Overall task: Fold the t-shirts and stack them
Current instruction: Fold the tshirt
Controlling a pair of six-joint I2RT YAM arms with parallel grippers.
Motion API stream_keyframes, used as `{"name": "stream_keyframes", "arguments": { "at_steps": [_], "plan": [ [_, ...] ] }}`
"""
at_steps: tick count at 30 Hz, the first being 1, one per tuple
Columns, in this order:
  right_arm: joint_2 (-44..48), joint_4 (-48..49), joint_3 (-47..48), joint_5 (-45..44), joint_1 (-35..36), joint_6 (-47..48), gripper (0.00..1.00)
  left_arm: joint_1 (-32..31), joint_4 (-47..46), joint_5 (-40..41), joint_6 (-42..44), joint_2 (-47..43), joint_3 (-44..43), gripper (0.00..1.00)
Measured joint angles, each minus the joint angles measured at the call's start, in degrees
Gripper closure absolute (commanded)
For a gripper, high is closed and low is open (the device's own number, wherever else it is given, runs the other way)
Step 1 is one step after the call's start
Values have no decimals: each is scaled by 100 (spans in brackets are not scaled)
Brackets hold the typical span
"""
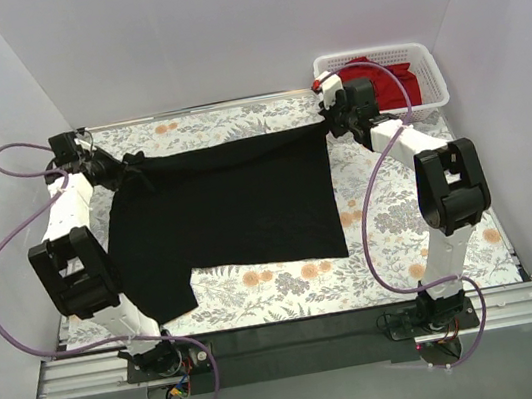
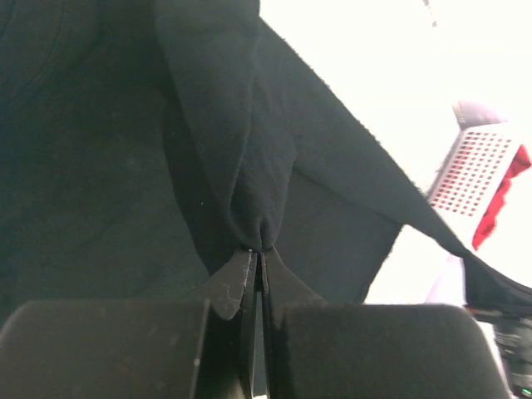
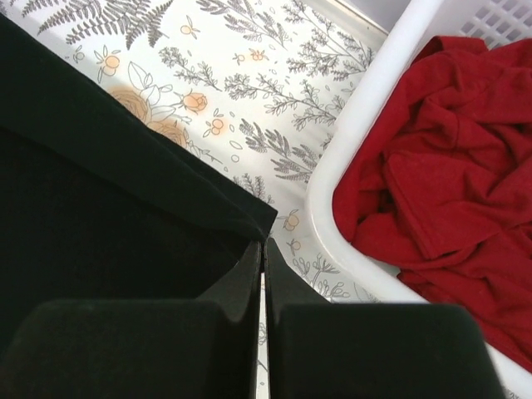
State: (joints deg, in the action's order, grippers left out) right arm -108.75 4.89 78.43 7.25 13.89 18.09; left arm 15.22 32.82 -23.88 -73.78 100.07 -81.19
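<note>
The black t-shirt (image 1: 227, 211) is stretched across the floral table between both arms. My left gripper (image 1: 127, 164) is shut on a bunched fold of its far left edge, seen close in the left wrist view (image 2: 259, 248). My right gripper (image 1: 327, 123) is shut on its far right corner, seen in the right wrist view (image 3: 264, 239). The black cloth (image 3: 100, 191) fills that view's left side. The red t-shirt (image 1: 384, 80) lies crumpled in the basket, also in the right wrist view (image 3: 449, 174).
The white lattice basket (image 1: 425, 51) stands at the back right corner, its rim (image 3: 366, 108) just right of my right gripper. The floral cloth (image 1: 289, 282) covers the table. White walls close in on three sides.
</note>
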Motion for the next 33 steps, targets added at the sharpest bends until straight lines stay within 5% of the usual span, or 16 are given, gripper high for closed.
{"name": "stream_keyframes", "arguments": {
  "at_steps": [11,33],
  "plan": [
    [125,-13,-240,-2,-2,-125,99,192,-111,-103,-238,-975,326,100],
    [35,-531,-708,302,-2,-835,96,297,-597,415,-575,-1001,2133,100]
  ]
}}
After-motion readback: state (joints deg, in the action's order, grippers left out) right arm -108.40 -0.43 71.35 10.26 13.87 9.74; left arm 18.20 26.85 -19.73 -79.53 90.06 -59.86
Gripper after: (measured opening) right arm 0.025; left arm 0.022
